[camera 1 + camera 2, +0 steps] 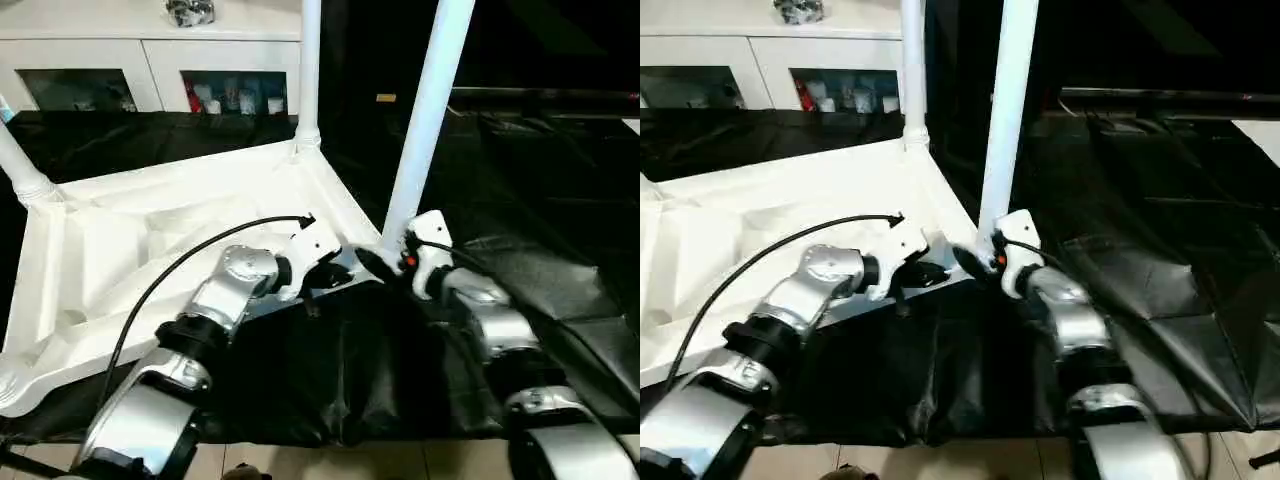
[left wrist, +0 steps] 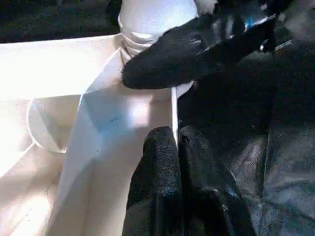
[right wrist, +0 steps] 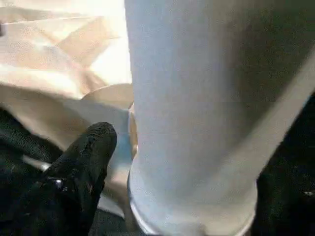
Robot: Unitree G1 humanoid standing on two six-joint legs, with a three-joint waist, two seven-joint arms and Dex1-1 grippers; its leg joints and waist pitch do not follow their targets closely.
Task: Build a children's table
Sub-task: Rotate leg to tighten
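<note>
Your children's table (image 1: 150, 240) lay upside down on the black-covered work table (image 1: 560, 290), ribbed underside facing up, its long side running from the near left corner away toward the far right. Three legs stood in their corner sockets and pointed upward: the near-right leg (image 1: 425, 120) rose with a slight lean to the right, the far-right leg (image 1: 309, 70) stood almost plumb behind it, and at the left edge the third leg (image 1: 18, 165) leaned up and to the left.

Your left gripper (image 1: 325, 268) was clenched, its two black fingers (image 2: 167, 182) pressed together with the top's raised rim between them, just short of the near-right socket. Your right gripper (image 1: 385, 262) was at the foot of the near-right leg. One black finger (image 3: 81, 167) lay beside the base collar, and the gripper was opening.

The head camera gave you the whole layout: both silver forearms converging on that corner, and a white cabinet (image 1: 150, 60) beyond the work table. The left wrist camera added the close detail, with your right gripper's finger (image 2: 187, 54) reaching across the base of the leg. The right wrist camera showed the leg's tube and collar seated in the socket.
</note>
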